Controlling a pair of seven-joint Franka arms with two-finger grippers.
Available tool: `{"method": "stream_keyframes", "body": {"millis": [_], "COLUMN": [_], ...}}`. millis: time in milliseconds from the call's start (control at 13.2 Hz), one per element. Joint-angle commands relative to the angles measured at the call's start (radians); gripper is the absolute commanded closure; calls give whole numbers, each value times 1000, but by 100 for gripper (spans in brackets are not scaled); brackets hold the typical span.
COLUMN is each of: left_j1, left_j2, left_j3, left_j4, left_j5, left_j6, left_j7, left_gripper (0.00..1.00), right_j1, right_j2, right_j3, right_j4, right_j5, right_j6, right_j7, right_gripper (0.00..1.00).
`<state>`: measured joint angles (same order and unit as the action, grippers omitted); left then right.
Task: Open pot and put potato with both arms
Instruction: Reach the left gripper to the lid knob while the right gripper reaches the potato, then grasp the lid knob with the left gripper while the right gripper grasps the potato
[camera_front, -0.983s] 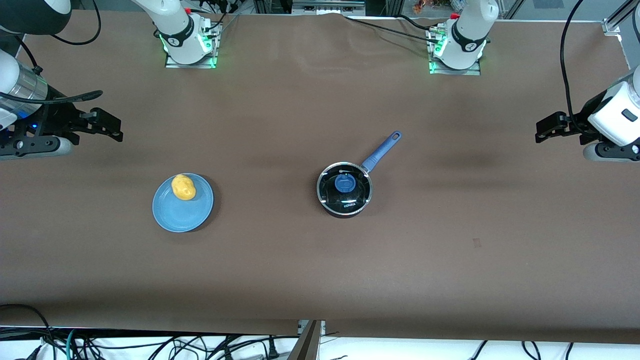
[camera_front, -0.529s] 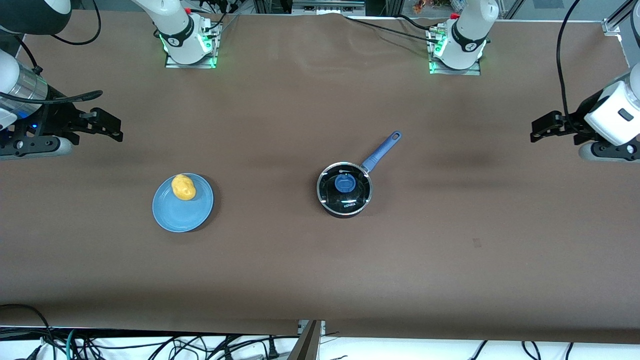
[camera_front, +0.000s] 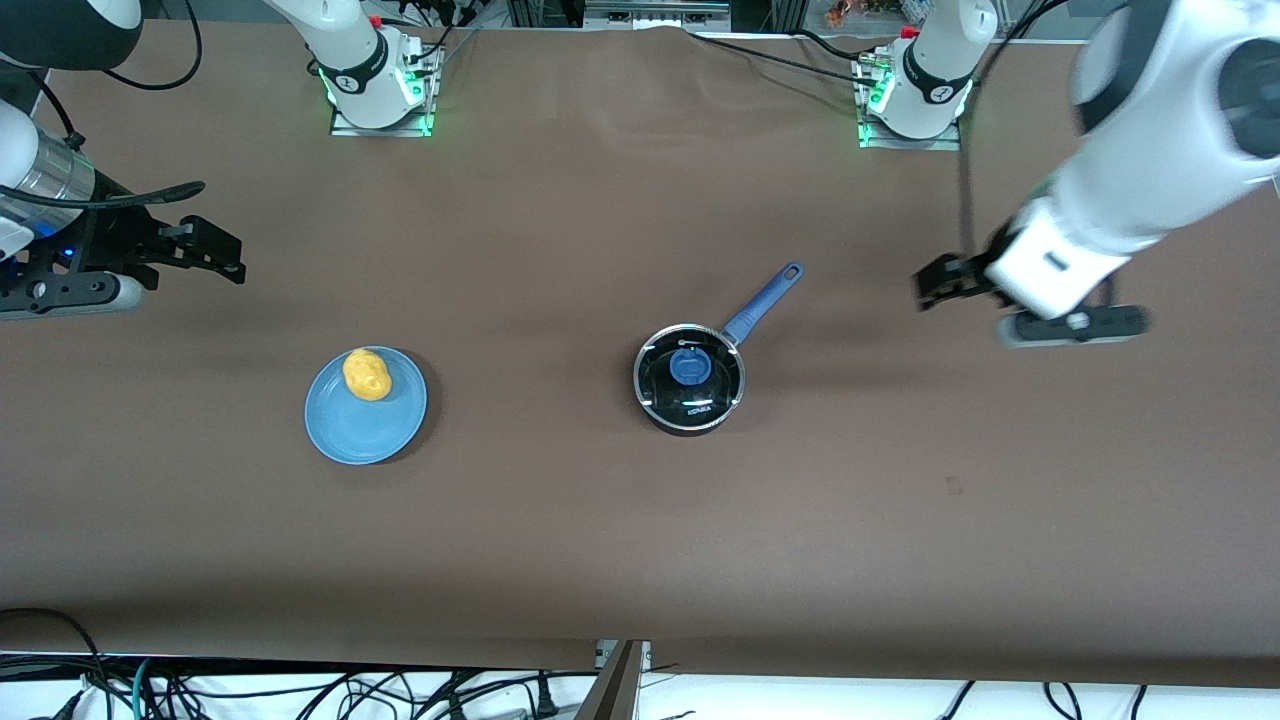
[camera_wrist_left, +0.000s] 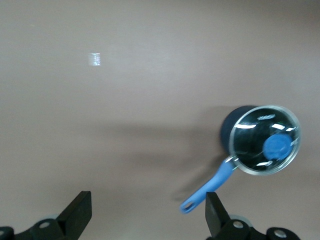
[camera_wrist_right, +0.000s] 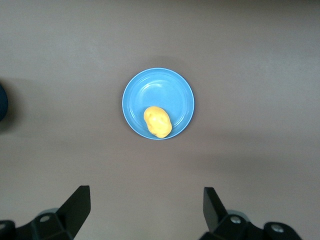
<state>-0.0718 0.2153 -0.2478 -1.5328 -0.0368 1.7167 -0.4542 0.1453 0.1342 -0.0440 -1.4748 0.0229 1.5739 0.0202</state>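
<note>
The black pot (camera_front: 690, 400) stands mid-table with its glass lid and blue knob (camera_front: 690, 366) on it and its blue handle (camera_front: 762, 300) pointing toward the left arm's base. The yellow potato (camera_front: 367, 374) lies on a light-blue plate (camera_front: 360, 430) toward the right arm's end. My left gripper (camera_front: 930, 283) is open and empty, in the air beside the handle's end. In the left wrist view (camera_wrist_left: 147, 202) the pot (camera_wrist_left: 227, 131) shows with its handle (camera_wrist_left: 207, 187) by one finger. My right gripper (camera_front: 215, 250) is open and empty, waiting high; its wrist view (camera_wrist_right: 145, 197) shows the potato (camera_wrist_right: 157, 121) on the plate (camera_wrist_right: 160, 87).
Brown table (camera_front: 600, 520) all round. The arms' bases (camera_front: 380, 90) stand along the edge farthest from the front camera. Cables hang below the near edge (camera_front: 300, 690).
My left arm has swung in from its end of the table toward the pot's handle. The right arm, pot, plate and potato have not moved.
</note>
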Motion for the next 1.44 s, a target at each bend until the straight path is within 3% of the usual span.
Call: {"method": "stream_keyframes", "body": {"millis": [0,227,378,756,983,1134,1361], "left_j1": [-48,-127,-186,-308,-362,-391,-405], "left_j2": [76,172,234,367,436,469,486], "left_j3": [-33,-41,-41,-44,-42,-42,-44], "left_j4": [8,8,11,31,107,140,129], "left_j5": [9,18,93,225,257,278,317], "left_j6": [87,206,276,354,354,356,396], "left_j7": [-135,-237,-363,-540,-549,-587,-590], "left_gripper": [0,0,0,0,0,0,0], "right_j1": [-4,-10,-9,7,8,11,26], "right_j2": [-7,51,129,206,297,343,378], "right_j3": [1,1,1,7,10,9,10], "right_j4": [-12,-6,-2,-9,-15,-57,-217], "right_j5": [9,11,14,17,17,18,18], "right_j6": [-3,3,-3,67,107,208,481], "right_j7": [-17,-22,-17,-16,-99,-219,-229], "right_gripper": [0,0,0,0,0,0,0]}}
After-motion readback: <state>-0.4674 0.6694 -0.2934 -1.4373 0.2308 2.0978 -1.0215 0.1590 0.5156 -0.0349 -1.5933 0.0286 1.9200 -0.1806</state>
